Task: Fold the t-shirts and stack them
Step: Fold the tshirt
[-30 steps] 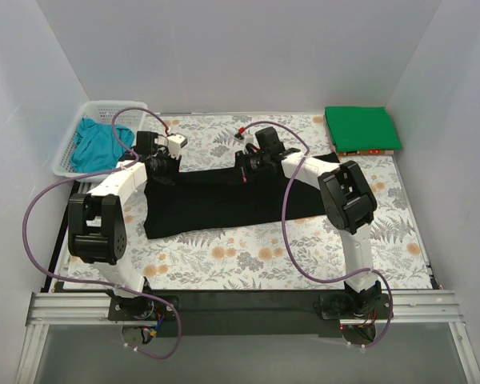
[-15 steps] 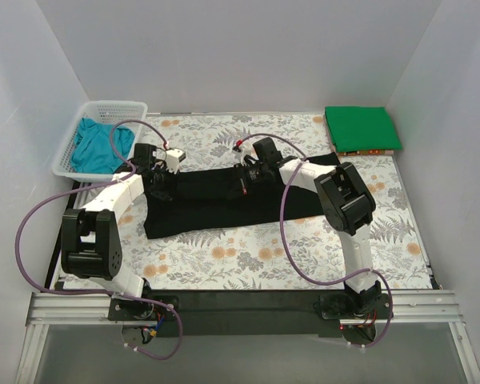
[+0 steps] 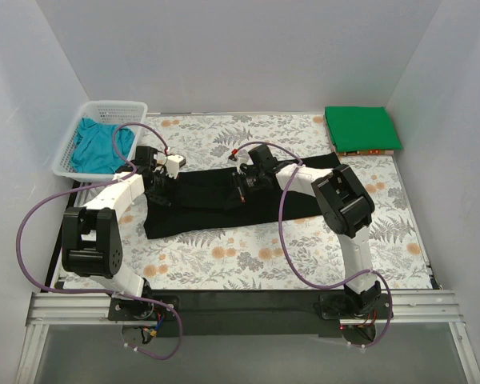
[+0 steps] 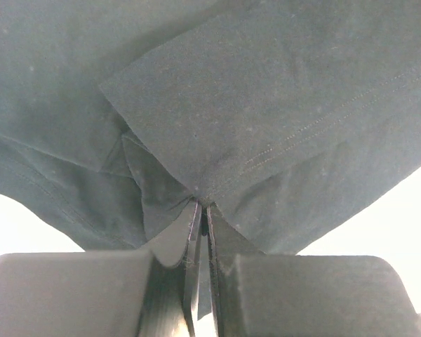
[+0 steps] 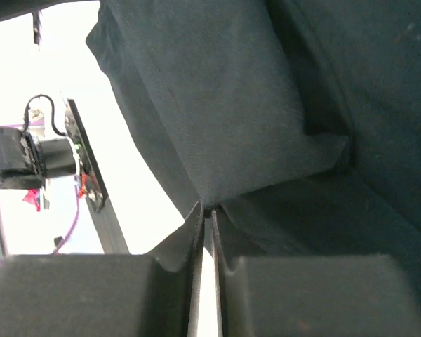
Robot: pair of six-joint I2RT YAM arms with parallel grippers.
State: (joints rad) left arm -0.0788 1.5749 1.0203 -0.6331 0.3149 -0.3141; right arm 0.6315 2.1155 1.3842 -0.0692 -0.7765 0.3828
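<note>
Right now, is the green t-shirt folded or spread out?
Folded. The green t-shirt lies as a compact, flat square at the far right, with straight edges and no sleeves showing.

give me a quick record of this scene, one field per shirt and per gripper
black t-shirt: lying as a long band across the middle of the table
green t-shirt: folded flat, far right corner
teal t-shirt: crumpled inside the white basket, far left
left gripper: shut on the black t-shirt, at its left end
right gripper: shut on the black t-shirt, near its middle
stack: begun, green t-shirt on top
</note>
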